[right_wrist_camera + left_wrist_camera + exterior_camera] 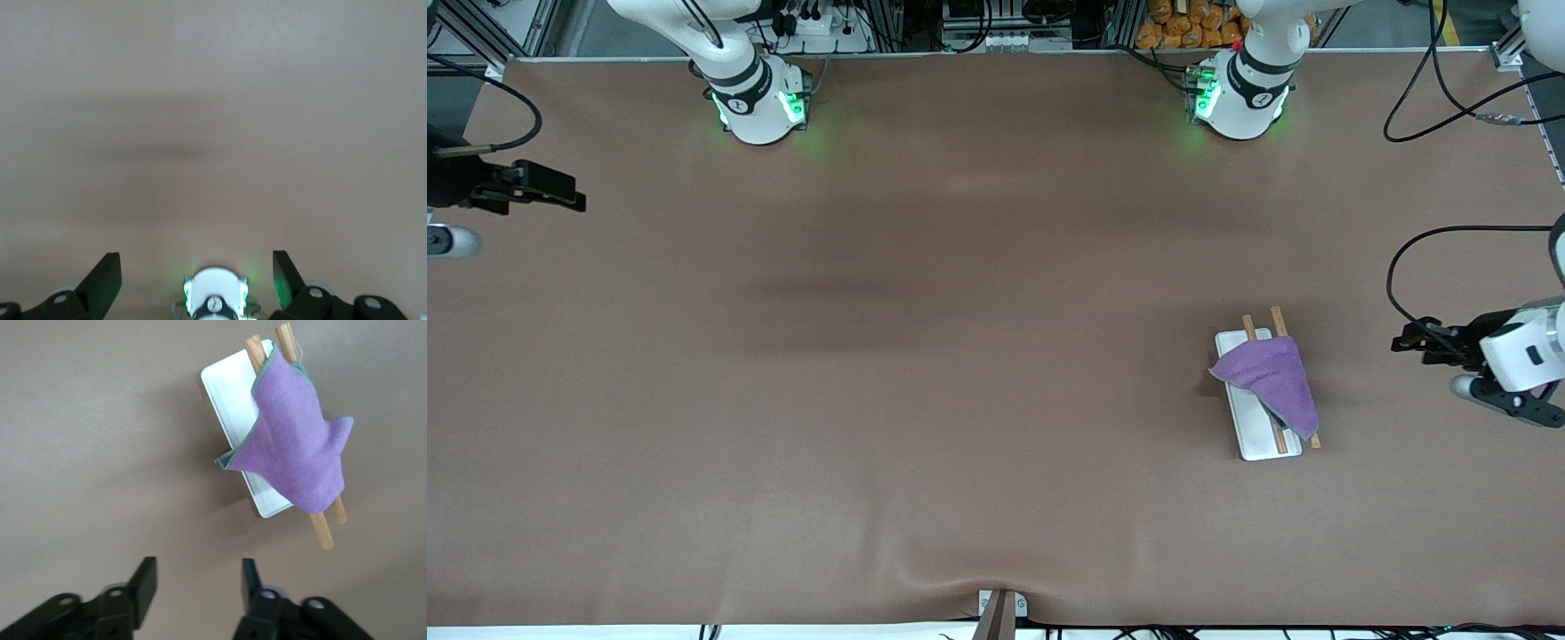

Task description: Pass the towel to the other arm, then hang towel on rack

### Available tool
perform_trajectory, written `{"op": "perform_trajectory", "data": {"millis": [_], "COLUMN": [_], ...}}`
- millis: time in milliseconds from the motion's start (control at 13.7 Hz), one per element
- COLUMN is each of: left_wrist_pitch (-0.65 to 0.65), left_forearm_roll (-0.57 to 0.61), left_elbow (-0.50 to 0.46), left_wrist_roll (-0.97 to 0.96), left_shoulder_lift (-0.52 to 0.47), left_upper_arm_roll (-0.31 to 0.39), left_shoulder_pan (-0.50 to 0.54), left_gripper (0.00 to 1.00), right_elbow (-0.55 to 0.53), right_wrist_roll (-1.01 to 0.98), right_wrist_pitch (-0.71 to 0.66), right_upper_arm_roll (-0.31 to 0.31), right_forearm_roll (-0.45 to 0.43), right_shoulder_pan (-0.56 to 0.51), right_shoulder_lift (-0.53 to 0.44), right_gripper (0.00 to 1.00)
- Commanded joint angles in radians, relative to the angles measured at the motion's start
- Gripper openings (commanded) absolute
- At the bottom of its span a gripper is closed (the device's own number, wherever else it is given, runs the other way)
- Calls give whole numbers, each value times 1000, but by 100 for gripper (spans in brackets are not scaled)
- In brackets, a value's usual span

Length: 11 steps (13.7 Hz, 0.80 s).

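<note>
The towel (1270,384) is already lying draped over the rack (1254,427) at the left arm's end of the desk. The left gripper (1405,342) is hovering beside it, open and empty; the right gripper (574,197) is waiting well apart, open too.

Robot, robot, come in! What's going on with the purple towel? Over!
Left hand open, empty, off the rack's side. Right hand open, waiting at the table's right-arm end. Towel draped over the rack's rods. Nothing blocking.

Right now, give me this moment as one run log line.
towel: draped over rack rods | left gripper: open, empty, beside rack | right gripper: open, empty, waiting at right arm's table end
</note>
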Motion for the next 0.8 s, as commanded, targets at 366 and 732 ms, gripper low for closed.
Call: {"op": "perform_trajectory", "data": {"millis": [366, 732], "left_wrist_pitch": [-69, -106], "left_forearm_roll": [18, 20], "left_elbow": [7, 7], "left_wrist_roll": [-226, -584], "left_shoulder_lift": [-219, -305], "left_upper_arm_roll": [-63, -149], "left_shoulder_pan": [-7, -5], "left_gripper": [100, 100], "right_elbow": [-65, -50], "right_wrist_roll": [0, 3], "right_wrist_pitch": [188, 191], "right_upper_arm_roll": [25, 21], "right_forearm_roll": [-46, -53], "right_shoulder_pan": [-47, -48], "right_shoulder_lift": [-72, -75], "right_gripper": [100, 100]}}
